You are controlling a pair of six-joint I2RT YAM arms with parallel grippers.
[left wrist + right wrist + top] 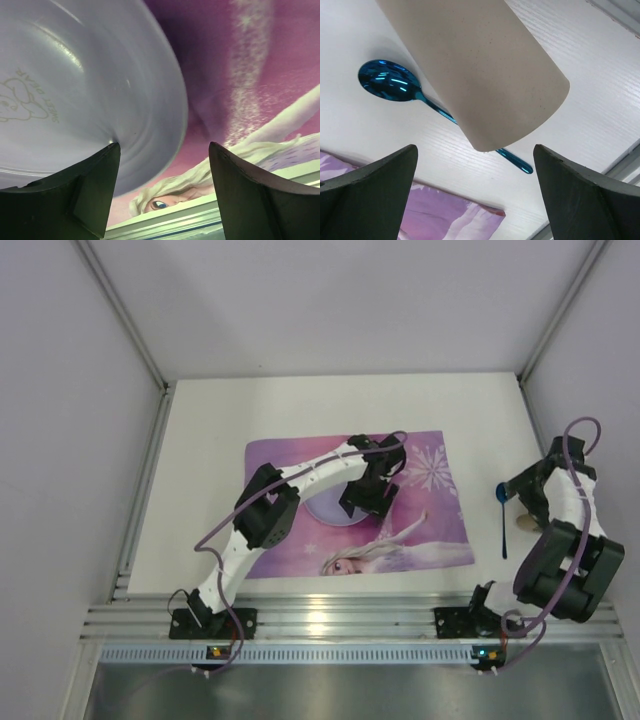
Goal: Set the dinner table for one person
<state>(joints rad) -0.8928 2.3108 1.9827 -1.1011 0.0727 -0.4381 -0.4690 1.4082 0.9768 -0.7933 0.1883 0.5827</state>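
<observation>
A lavender plate (328,510) lies on the purple princess placemat (290,465), which lies on the white dinner table (200,490). My left gripper (358,502) hangs open just over the plate's right side. In the left wrist view the plate (75,90) fills the left, its rim reaching between my open fingers (95,185); the gripper (164,150) holds nothing. A blue spoon (503,525) lies right of the placemat, beside a beige cup (522,523). My right gripper (522,500) is open over them. In the right wrist view the cup (480,65) stands ahead of the gripper (475,150), over the spoon (390,82).
Grey walls enclose the table on the left, back and right. An aluminium rail (340,618) runs along the near edge, by the arm bases. The placemat's corner (445,215) shows under my right gripper, and the placemat (240,75) fills the right of the left wrist view.
</observation>
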